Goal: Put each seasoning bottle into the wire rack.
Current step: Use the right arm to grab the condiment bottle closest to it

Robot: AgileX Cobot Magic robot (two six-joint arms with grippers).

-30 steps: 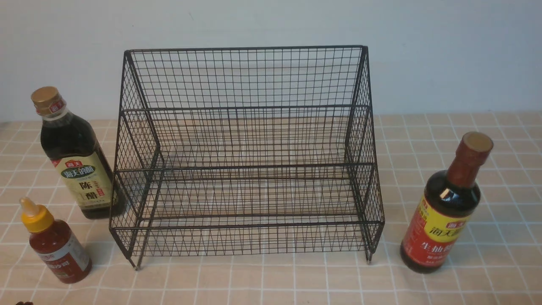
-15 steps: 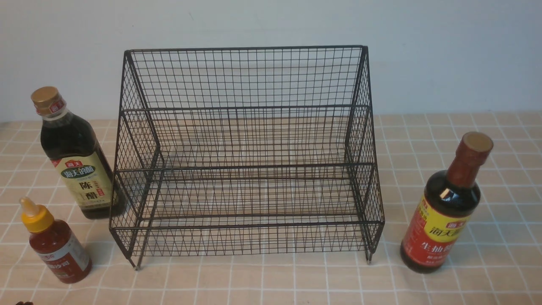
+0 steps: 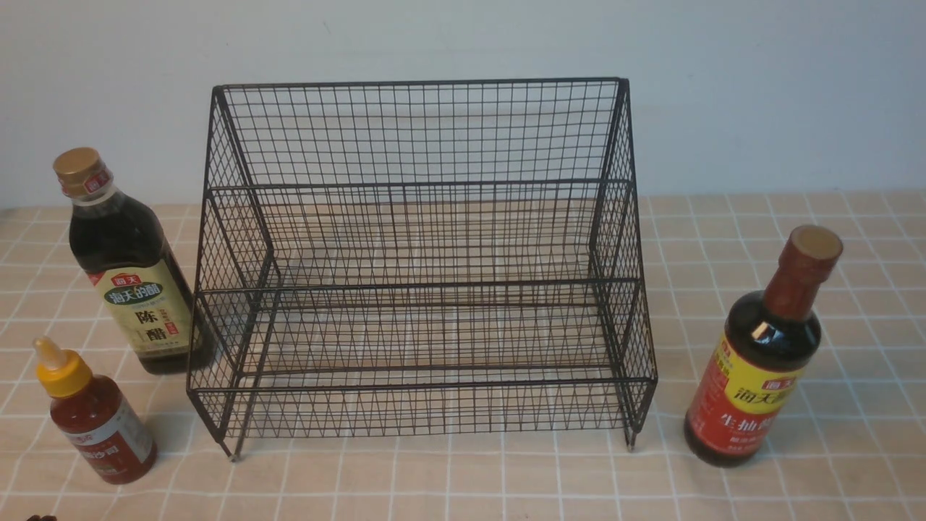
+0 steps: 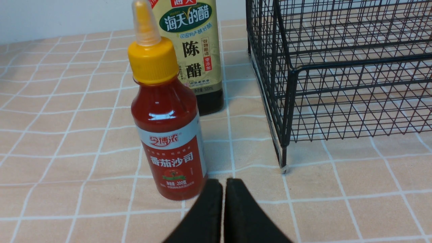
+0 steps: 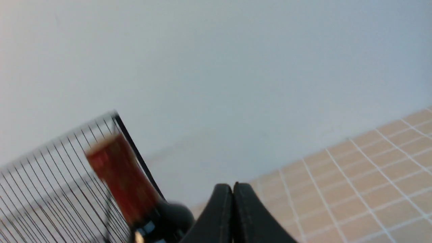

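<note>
Where the wire rack [image 3: 427,412] stands: middle of the checked table [image 3: 463,477], on its short feet, tall back toward the wall, with all three bottles outside it.
Gold-capped bottle [image 3: 134,289]: upright on the table, just beside the rack's left side; whether it touches the mesh cannot be told.
Small red bottle [image 3: 98,427]: upright with its yellow nozzle cap on, nearer the robot than the gold-capped one and a little further left, apart from the rack.
Red-necked bottle [image 3: 759,362]: upright on the table off the rack's right side, with a clear gap between them.
Left pincer [image 4: 223,182]: fingers pressed together, gripping nothing, low over the table. The small red bottle stands just ahead of it, and the rack's front left foot [image 4: 282,165] is near.
Right pincer [image 5: 233,187]: fingers together, empty. The red-necked bottle shows blurred just ahead of it, against the rack's upper corner.
</note>
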